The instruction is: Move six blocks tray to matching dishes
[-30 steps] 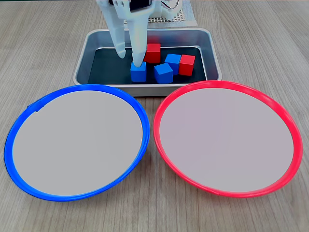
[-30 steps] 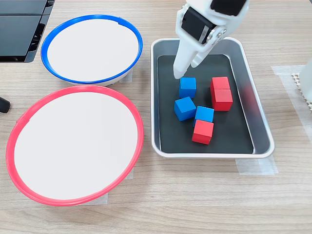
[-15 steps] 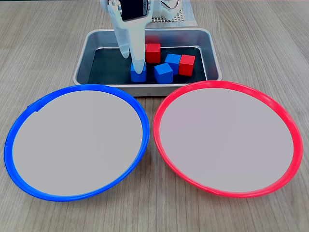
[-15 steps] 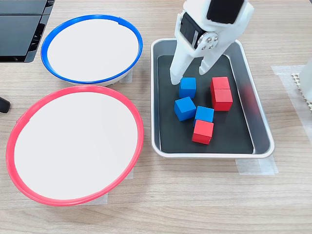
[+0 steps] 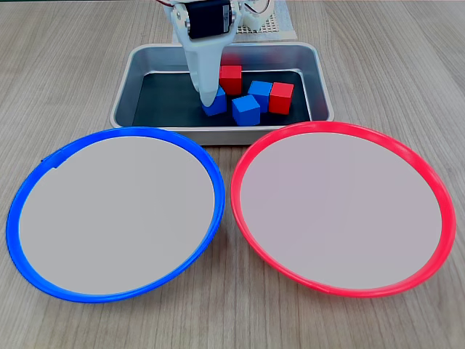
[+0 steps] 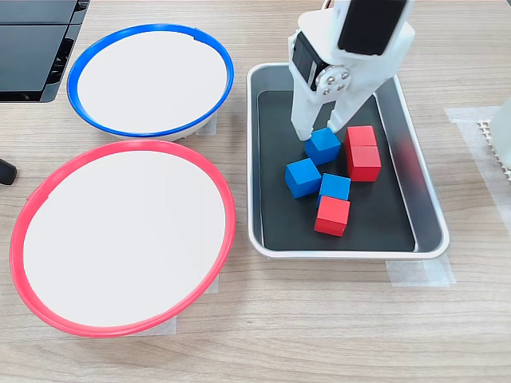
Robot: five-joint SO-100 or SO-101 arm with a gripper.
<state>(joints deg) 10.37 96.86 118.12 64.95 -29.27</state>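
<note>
The silver tray (image 5: 125, 91) (image 6: 426, 209) with a black floor holds all the blocks. My white gripper (image 5: 211, 100) (image 6: 318, 134) reaches down into it, its fingers closed on a blue block (image 5: 216, 104) (image 6: 323, 147) that sits turned at an angle on the floor. Two more blue blocks (image 6: 303, 177) (image 6: 334, 187) lie beside it, also in a fixed view (image 5: 245, 110) (image 5: 259, 91). Red blocks (image 6: 361, 136) (image 6: 365, 163) (image 6: 331, 215) lie to the right and front. The blue-rimmed dish (image 5: 116, 211) (image 6: 150, 80) and the red-rimmed dish (image 5: 341, 211) (image 6: 120, 239) hold nothing.
A black device (image 6: 32, 48) sits at the far left beside the blue-rimmed dish. A white mesh part (image 6: 499, 140) stands at the right edge, and the arm's base (image 5: 254, 25) stands behind the tray. Tape strips (image 6: 419, 273) lie on the wooden table.
The gripper has lowered and closed around the blue block. The block has turned and slid slightly toward the red blocks. The other blocks have not moved.
</note>
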